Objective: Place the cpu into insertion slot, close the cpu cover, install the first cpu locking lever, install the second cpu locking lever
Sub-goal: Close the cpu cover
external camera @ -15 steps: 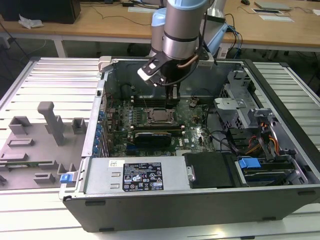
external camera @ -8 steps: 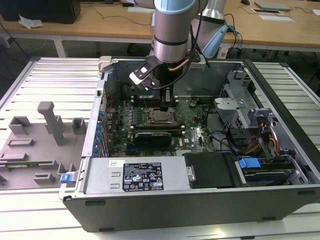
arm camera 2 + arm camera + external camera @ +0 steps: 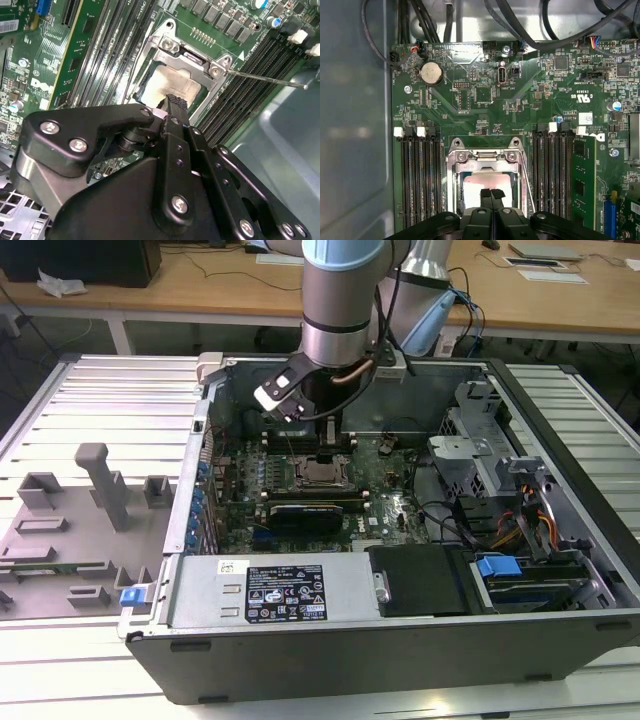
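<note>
exterior view, case: the open case point(image 3: 400, 640) lies on its side on the ribbed tabletop point(image 3: 100, 390). That puts the board point(image 3: 395, 505) face up, within reach from above.
exterior view, arm: the arm point(image 3: 340, 300) comes down into the case near its back wall, with its wrist just above the slot point(image 3: 322, 472).
second wrist view, hand: the hand point(image 3: 172, 102) is clenched, fingertips pressed together with nothing between them. It is likely held this way to serve as one narrow pusher rather than to grasp.
second wrist view, cpu: the cpu point(image 3: 172, 85) lies flat in the slot. Its pale top shows through the window of the cover point(image 3: 148, 57).
second wrist view, cover: it is lowered over the cpu, with its two-screw end on the far side from the hand. Whether it is fully seated cannot be told.
second wrist view, lever: a thin rod point(image 3: 265, 79) juts from the cover's corner across the memory slots point(image 3: 245, 95) toward the case wall. It looks unlatched.
first wrist view, hand: the tips meet low over the cpu's near edge. Whether they touch it or sit just above cannot be told.
first wrist view, cover: the frame surrounds the cpu squarely.
first wrist view, lever: the wire runs along one side of the slot, between it and the memory slots.
work so far: the chip is placed and the cover appears down. At least one lever looks free.
</note>
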`<state>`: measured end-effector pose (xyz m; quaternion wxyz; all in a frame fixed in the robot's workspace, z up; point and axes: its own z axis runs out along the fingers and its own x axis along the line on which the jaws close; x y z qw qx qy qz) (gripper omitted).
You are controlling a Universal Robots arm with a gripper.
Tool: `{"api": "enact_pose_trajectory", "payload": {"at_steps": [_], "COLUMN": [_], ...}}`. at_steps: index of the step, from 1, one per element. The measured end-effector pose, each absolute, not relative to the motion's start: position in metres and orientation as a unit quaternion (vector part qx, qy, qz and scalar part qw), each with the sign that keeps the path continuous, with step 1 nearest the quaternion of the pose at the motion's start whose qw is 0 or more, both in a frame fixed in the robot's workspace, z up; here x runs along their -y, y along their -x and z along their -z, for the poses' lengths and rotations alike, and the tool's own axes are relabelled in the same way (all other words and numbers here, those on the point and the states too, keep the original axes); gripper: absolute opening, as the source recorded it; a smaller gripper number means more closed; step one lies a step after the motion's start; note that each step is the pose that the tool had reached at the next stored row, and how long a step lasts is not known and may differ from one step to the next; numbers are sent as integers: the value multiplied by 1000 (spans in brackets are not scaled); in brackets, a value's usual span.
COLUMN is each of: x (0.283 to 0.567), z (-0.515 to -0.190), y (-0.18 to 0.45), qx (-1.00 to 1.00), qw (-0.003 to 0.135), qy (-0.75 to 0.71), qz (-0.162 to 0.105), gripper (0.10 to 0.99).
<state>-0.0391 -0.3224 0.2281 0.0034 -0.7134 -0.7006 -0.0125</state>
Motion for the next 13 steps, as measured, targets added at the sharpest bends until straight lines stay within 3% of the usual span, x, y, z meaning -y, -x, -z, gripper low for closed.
{"api": "enact_pose_trajectory", "payload": {"at_steps": [13], "x": [322], "z": [-228], "y": [39], "qx": [801], "qw": [5], "qy": [598], "qz": [11], "gripper": [106]}}
